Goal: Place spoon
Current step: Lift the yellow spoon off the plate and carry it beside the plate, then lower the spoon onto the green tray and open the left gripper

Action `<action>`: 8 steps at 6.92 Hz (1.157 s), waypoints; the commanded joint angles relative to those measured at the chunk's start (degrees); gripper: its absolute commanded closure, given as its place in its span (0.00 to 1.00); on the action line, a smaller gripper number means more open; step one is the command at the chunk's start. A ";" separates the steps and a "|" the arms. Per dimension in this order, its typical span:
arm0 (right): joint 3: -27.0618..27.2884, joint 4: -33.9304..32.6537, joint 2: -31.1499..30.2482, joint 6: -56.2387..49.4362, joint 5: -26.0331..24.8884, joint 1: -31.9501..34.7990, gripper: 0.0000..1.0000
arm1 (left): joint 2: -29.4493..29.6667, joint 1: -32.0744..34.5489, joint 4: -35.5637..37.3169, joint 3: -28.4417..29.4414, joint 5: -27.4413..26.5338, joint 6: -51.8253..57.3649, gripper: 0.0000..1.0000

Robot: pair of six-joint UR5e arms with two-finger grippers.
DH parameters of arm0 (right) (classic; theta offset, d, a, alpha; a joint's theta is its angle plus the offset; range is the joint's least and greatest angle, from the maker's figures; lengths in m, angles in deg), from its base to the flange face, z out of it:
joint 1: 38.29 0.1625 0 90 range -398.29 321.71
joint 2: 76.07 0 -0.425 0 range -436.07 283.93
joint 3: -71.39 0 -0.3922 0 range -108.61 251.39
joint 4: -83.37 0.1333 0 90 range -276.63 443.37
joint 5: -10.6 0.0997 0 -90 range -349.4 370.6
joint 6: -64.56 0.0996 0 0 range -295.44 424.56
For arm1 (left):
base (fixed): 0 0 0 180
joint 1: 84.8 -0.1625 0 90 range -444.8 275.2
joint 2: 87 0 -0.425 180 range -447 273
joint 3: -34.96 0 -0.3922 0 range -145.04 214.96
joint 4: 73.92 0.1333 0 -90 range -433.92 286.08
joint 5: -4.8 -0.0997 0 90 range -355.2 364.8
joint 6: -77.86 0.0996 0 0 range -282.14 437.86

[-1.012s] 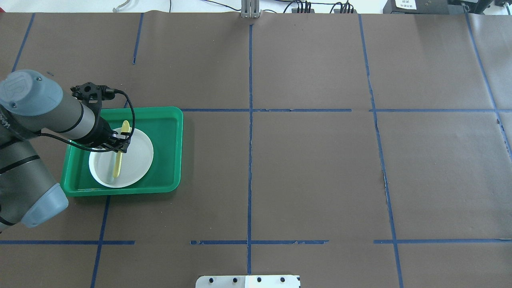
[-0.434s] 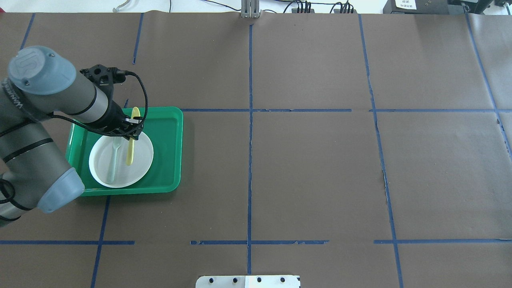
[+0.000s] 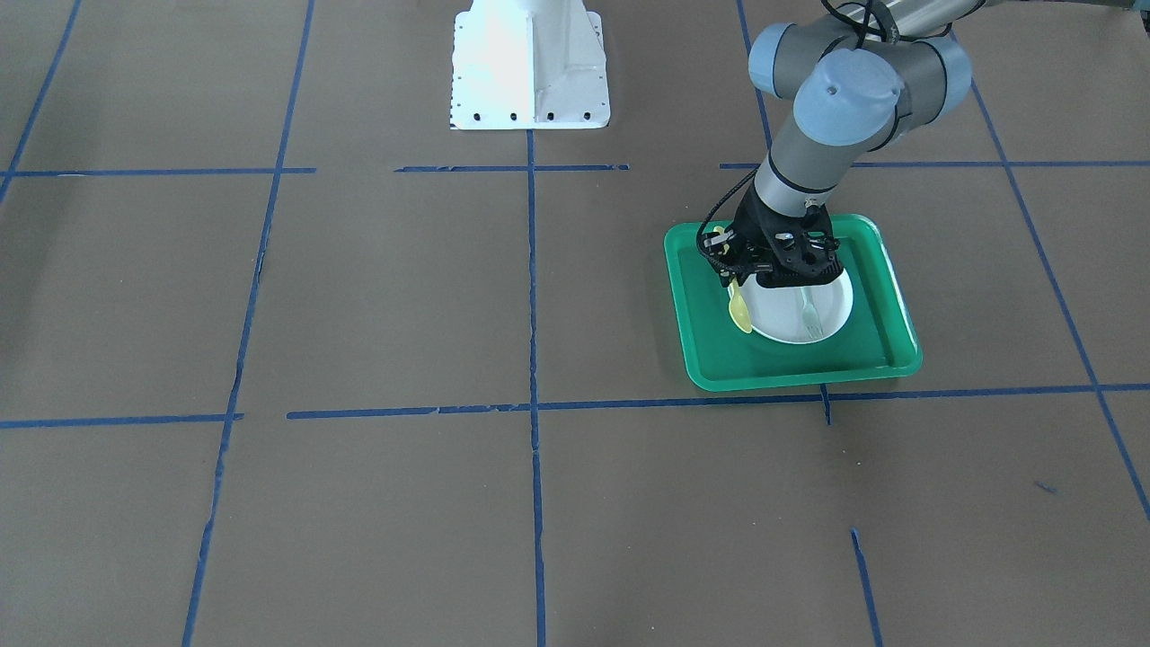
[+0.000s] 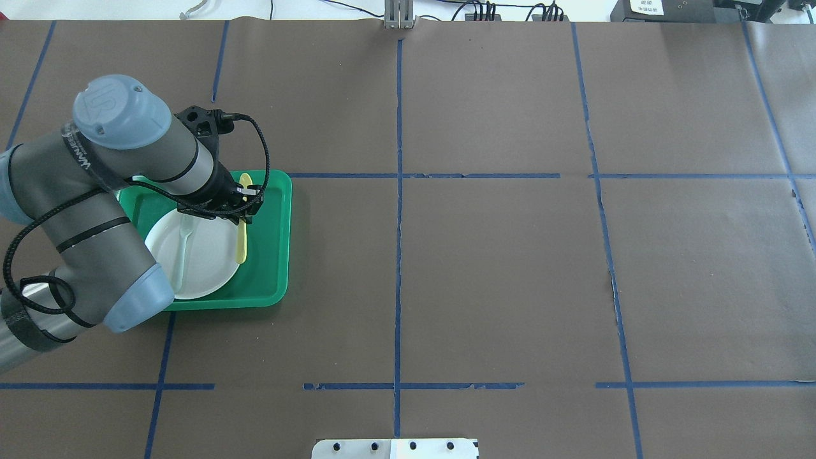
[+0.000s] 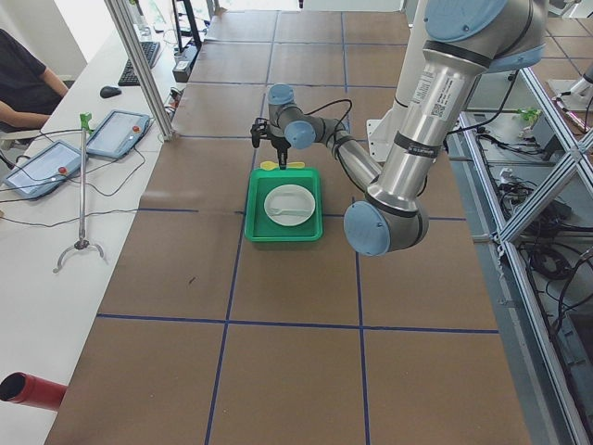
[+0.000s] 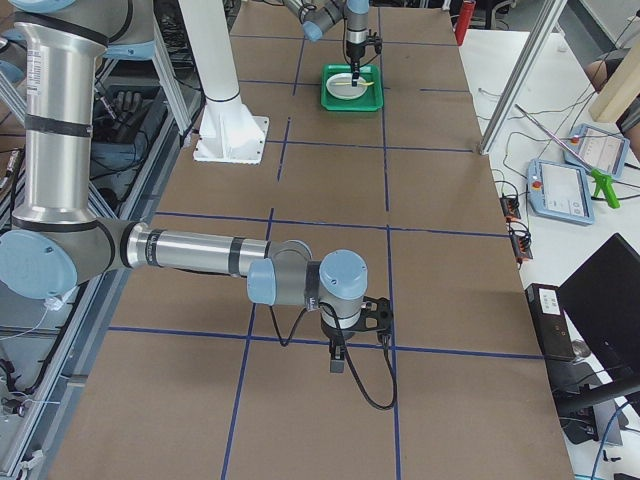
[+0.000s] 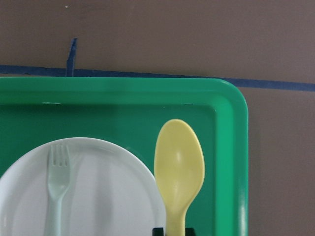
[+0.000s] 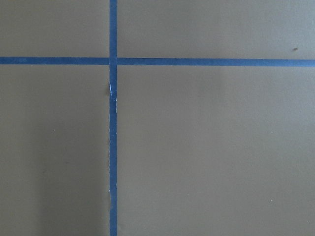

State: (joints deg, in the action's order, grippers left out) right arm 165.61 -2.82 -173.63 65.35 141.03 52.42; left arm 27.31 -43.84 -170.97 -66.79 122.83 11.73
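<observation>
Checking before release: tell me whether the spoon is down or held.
Held: the left gripper clamps the spoon mid-handle beside the plate.

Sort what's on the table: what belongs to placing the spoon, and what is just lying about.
Part of the job:
- spoon, yellow, held over the tray
- left gripper, shut on its handle

Just there:
- fork lying on the plate
- white plate
- green tray
- right gripper, far off

The left gripper [image 4: 245, 205] holds the yellow spoon [image 4: 241, 245] over the green tray [image 4: 268, 274], beside the white plate [image 4: 204, 268].
</observation>
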 commanded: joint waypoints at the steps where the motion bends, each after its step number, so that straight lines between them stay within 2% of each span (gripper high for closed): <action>1: 0.00 -0.03 0.00 0.00 0.00 0.00 0.00 | 0.66 -2.20 -4.18 4.44 -0.25 -2.06 1.00; 8: 0.00 -0.03 0.00 0.00 0.00 0.00 0.00 | 0.04 -3.17 -6.13 7.44 -0.34 -1.46 1.00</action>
State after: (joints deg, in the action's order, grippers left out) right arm 165.61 -2.82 -173.63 65.35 141.03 52.42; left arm 27.44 -47.00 -176.75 -59.49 122.49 10.20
